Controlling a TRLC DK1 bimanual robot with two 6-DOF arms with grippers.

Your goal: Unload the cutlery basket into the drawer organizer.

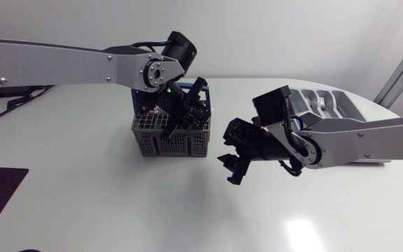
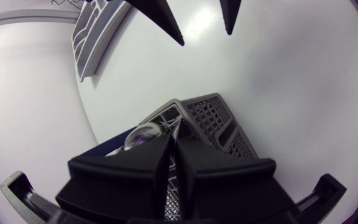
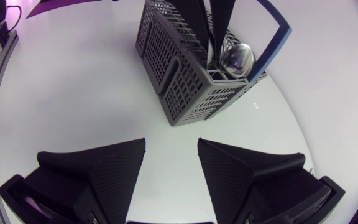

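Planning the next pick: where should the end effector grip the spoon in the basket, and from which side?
I'd grip the spoon at its bowl, from straight above: it stands bowl-up, shaft hidden inside the cutlery basket, whose walls block the sides. Mind the blue handle beside it.

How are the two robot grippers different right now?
The left gripper pokes down into the cutlery basket; the right gripper hangs over the table beside it. The left gripper is mostly closed; the right gripper is wide open and empty. Both are matte black and wedge-fingered.
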